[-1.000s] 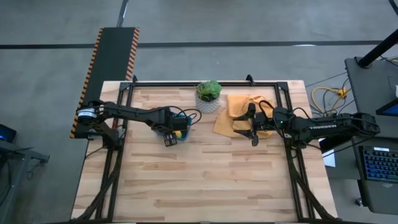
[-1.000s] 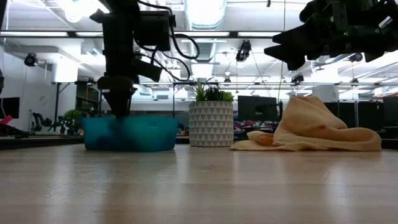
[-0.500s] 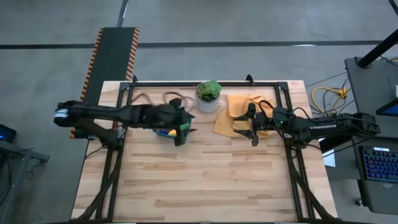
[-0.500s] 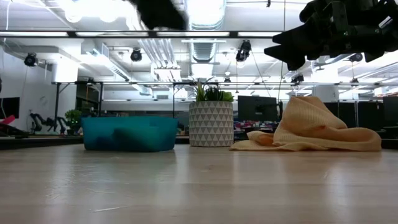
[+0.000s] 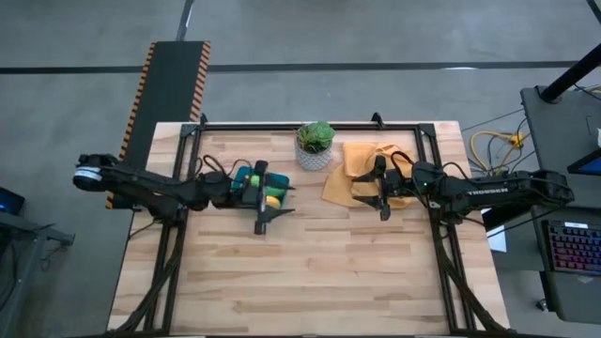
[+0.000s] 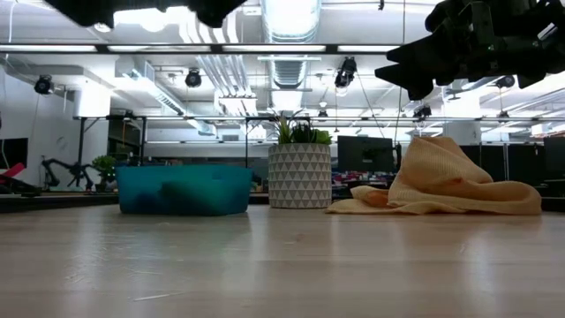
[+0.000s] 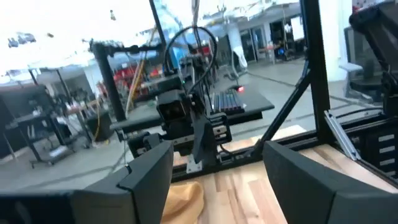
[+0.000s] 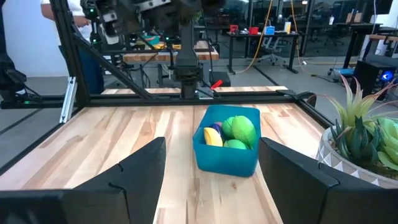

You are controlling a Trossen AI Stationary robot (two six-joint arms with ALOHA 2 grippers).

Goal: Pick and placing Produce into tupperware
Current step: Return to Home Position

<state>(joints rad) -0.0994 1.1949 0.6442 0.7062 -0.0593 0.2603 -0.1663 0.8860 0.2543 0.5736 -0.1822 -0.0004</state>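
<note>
Pale wooden desk (image 5: 310, 272): shallow teal plastic tupperware (image 8: 226, 157) under the spread left hand (image 5: 272, 214) held green and yellow toy produce (image 8: 239, 129); filling looked done. Right hand (image 5: 369, 202) was spread above the orange cloth (image 5: 352, 160).

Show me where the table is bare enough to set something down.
Bare: the broad wood of the table in the high view's lower half; also the strip between tupperware and cloth, before the plant pot. Crowded: the far row, left gripper by tupperware, right gripper above cloth.
</note>
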